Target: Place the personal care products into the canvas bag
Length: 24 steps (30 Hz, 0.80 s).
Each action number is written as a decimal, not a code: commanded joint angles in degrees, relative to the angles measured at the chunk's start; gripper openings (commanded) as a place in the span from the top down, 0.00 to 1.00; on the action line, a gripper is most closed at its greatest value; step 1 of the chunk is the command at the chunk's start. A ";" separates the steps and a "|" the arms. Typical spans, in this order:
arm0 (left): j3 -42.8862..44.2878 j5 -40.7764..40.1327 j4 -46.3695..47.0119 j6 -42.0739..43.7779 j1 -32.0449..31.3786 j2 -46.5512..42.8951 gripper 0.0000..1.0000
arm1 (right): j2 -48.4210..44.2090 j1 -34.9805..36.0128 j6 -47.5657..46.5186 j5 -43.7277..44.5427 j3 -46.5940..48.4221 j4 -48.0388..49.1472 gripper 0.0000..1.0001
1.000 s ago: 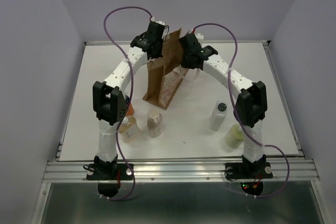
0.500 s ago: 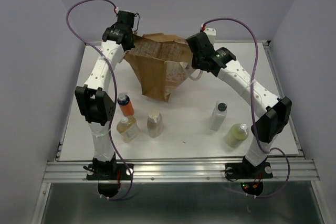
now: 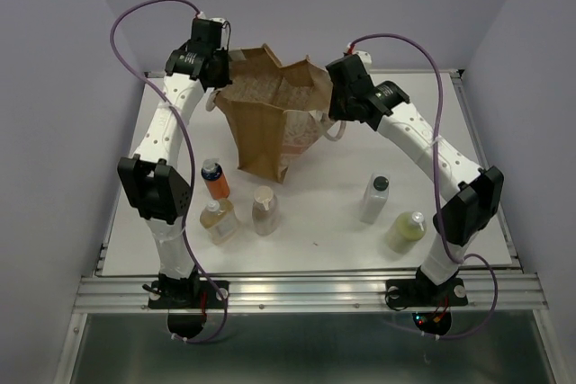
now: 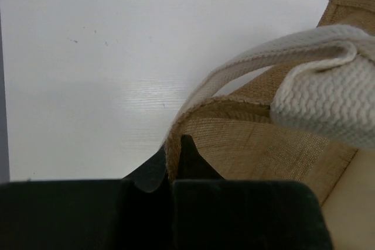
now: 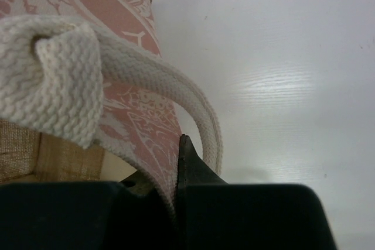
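Left pincer (image 4: 170, 168) and right pincer (image 5: 174, 171) pinch opposite rims of the canvas bag (image 3: 264, 137), now pulled wider.

The canvas bag (image 3: 270, 123) stands upright near the middle of the worktop's far edge. It is brown, its mouth is spread wide, and a white-and-pink panel shows on its right face. Toward the near-left corner stand the orange bottle (image 3: 214, 179), the amber bottle (image 3: 219, 220) and the beige bottle (image 3: 264, 210). Toward the near-right corner are the translucent white bottle (image 3: 374, 200) and the yellow-green bottle (image 3: 406, 231).
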 commanded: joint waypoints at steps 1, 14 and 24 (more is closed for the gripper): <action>-2.97 -3.20 7.99 4.38 -0.26 -4.40 0.95 | 0.67 -1.83 -1.49 -5.41 -0.68 -2.56 0.99; -14.40 1.99 14.49 0.69 -5.46 -8.69 0.34 | 6.56 -0.69 0.89 -10.09 0.02 -0.18 0.37; -16.34 6.20 17.75 0.25 -6.34 -16.52 0.01 | 2.96 0.37 -3.06 -11.50 6.43 2.80 0.00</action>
